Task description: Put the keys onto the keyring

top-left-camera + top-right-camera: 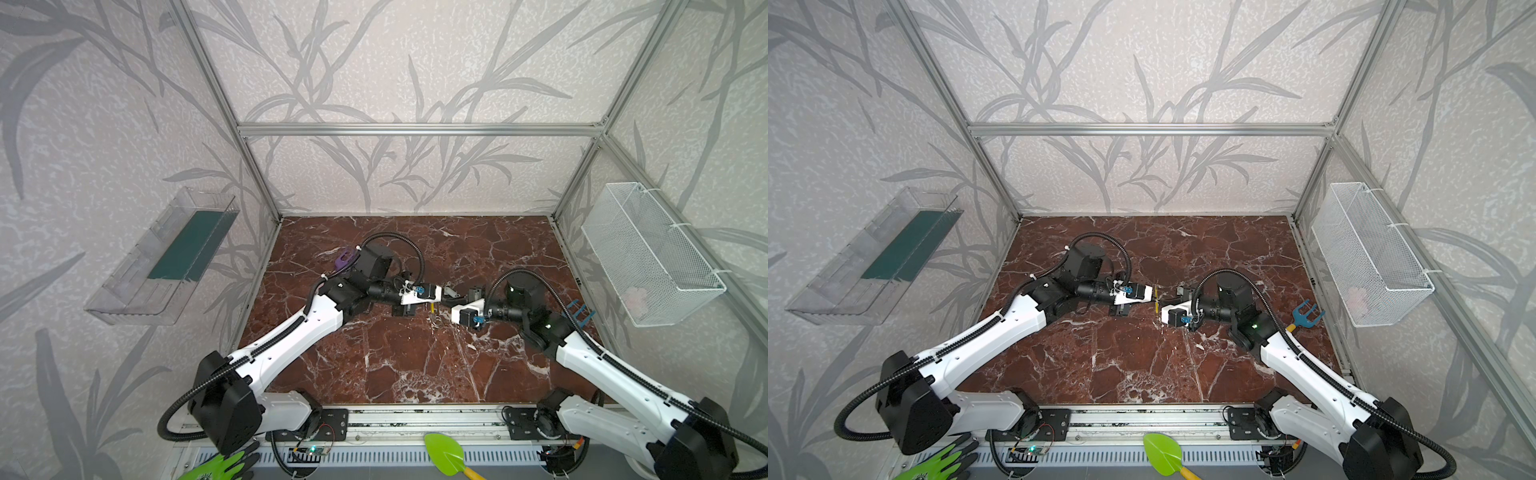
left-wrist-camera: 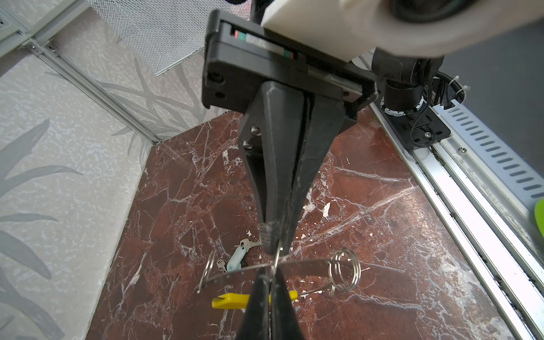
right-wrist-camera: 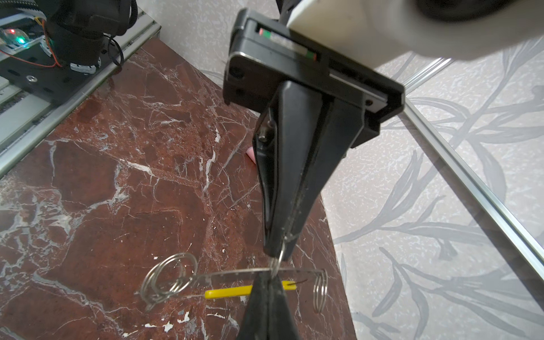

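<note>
Keys: flat on the red marble surface, pale teal tag showing, near the hoop and touching no fingers.
Keyring: held above the surface mid-workspace, seen edge-on; coiled wire rings hang on it.
Left fingers: clenched on the keyring's thin wire.
Right fingers: clenched on it too, tip to tip with the left.
Around: blue rake by the right arm, well apart.

Bright, even light; fisheye-bent edges.
</note>
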Controlling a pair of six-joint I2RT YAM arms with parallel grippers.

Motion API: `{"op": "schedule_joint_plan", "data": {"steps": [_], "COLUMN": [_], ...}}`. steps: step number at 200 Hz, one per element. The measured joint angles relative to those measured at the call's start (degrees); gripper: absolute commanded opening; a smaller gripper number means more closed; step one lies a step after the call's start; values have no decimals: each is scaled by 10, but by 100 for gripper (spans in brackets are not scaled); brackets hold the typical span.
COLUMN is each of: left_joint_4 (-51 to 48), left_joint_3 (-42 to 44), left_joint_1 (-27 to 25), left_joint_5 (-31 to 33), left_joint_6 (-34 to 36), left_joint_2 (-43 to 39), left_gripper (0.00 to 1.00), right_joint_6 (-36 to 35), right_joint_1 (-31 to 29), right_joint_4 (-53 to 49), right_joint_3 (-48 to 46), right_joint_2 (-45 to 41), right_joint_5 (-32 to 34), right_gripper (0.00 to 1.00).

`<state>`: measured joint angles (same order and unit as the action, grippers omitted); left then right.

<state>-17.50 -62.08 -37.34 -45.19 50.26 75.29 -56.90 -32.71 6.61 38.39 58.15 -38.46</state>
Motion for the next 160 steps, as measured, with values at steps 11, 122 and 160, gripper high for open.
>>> {"op": "schedule_joint_plan", "data": {"steps": [11, 122, 160], "left_joint_4": [-8, -27, -28], "left_joint_3": [-4, -26, -26], "left_joint_1": [0, -1, -1], "left_joint_5": [0, 0, 0], "left_joint_6": [2, 27, 26], "left_joint_2": [2, 7, 10], "left_gripper": [0, 0, 0], "right_joint_6": [1, 35, 26], "right_joint_1": [-1, -3, -3], "right_joint_4": [7, 30, 19], "right_joint_3": [-3, -3, -3], "right_joint_2": [-1, -1, -1], "right_joint_5": [4, 5, 5], "right_gripper": [16, 5, 11]}}
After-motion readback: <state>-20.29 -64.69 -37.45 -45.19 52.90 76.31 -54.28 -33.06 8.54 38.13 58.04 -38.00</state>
